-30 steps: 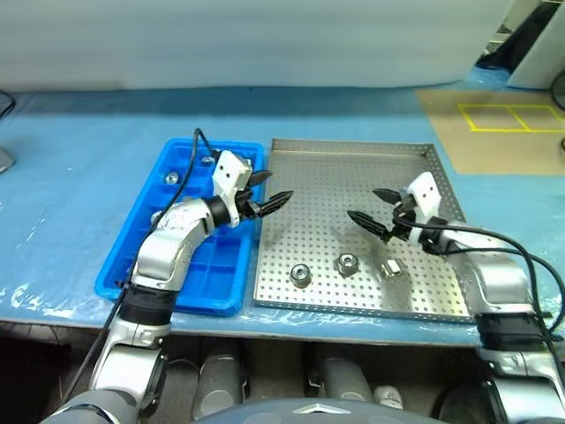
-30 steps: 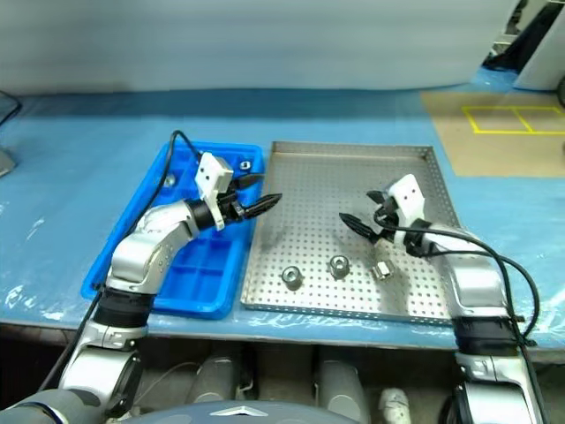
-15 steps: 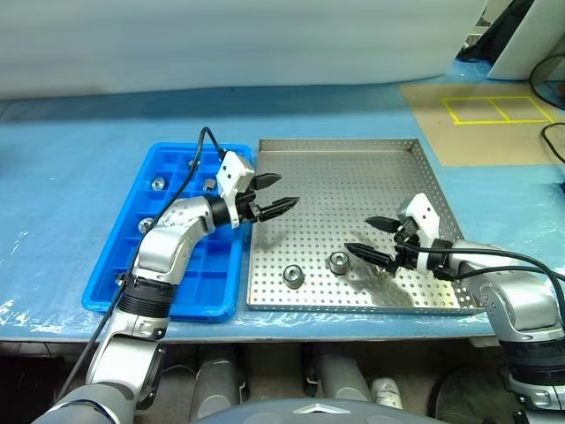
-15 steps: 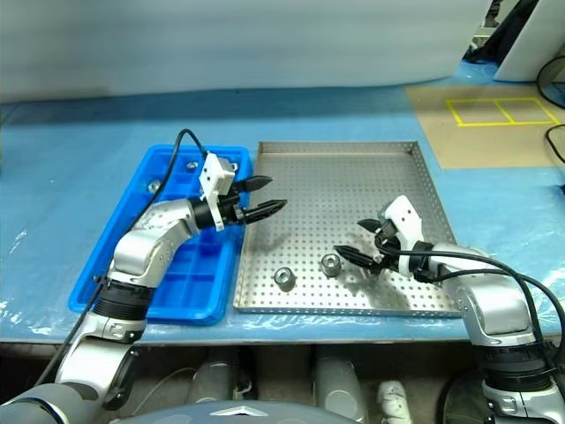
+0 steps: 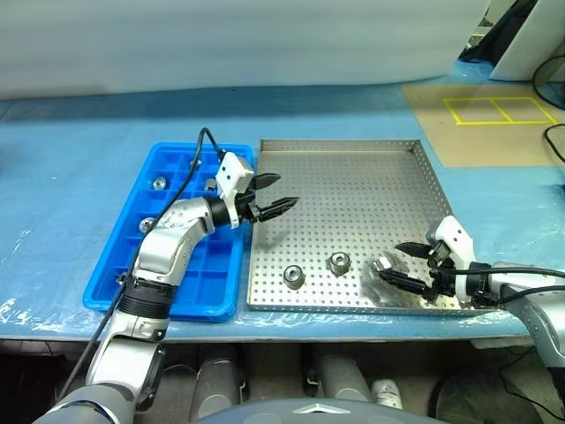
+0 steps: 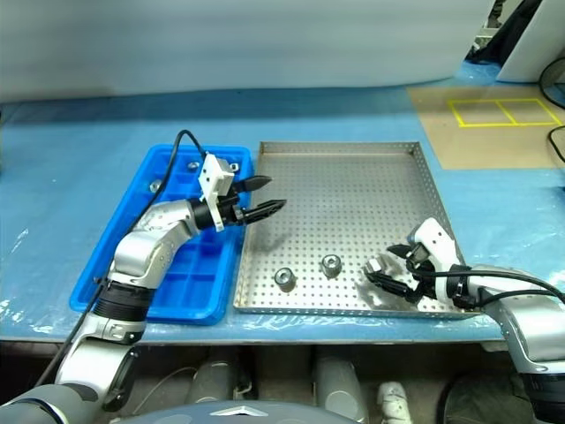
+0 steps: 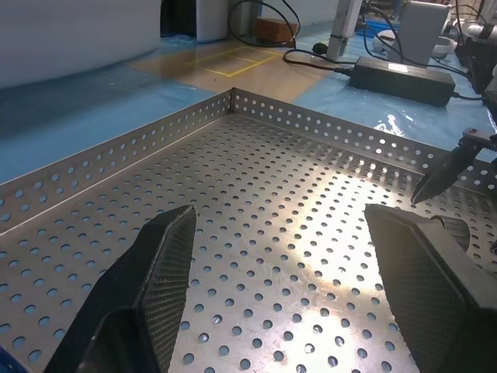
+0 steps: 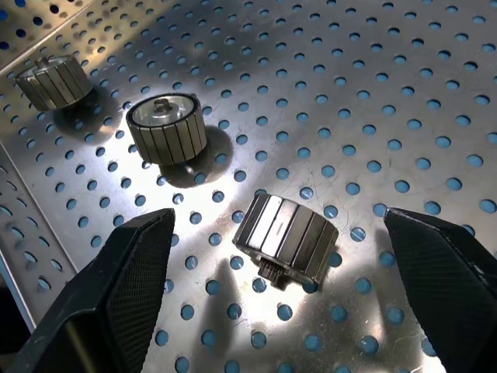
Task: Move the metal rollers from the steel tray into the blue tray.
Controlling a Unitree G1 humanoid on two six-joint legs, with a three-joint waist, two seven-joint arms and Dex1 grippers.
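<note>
A robot stands at a table covered in blue sheeting, with a blue tray [image 5: 124, 265] of small square compartments lying just beside a steel tray [image 5: 353, 168] with a perforated floor. The right gripper [image 5: 409, 266] is low over the near right corner of the steel tray, angled downward, its two black fingers spread wide with nothing between them. Just ahead of its fingertips, in line with the gap, lies the nearest metal roller [image 8: 286, 235], tipped on its side, so the wide spread looks set to straddle it for a pick. Two more rollers stand upright farther beyond that gripper along the tray's near edge: the middle roller [image 5: 339, 261] and the farthest roller [image 5: 294, 276], each apart from the others. The left gripper [image 5: 275, 193] is held level above the steel tray's left rim, pointing across the tray floor, its fingers partly apart and empty; it appears to be waiting out of the way while the right arm works, close to the blue tray behind it. A few rollers already sit in compartments at the blue tray's far end, such as one placed roller [image 5: 158, 183], behind and to the outside of the left gripper. Three rollers are left on the steel tray, so the task looks partly done.
</note>
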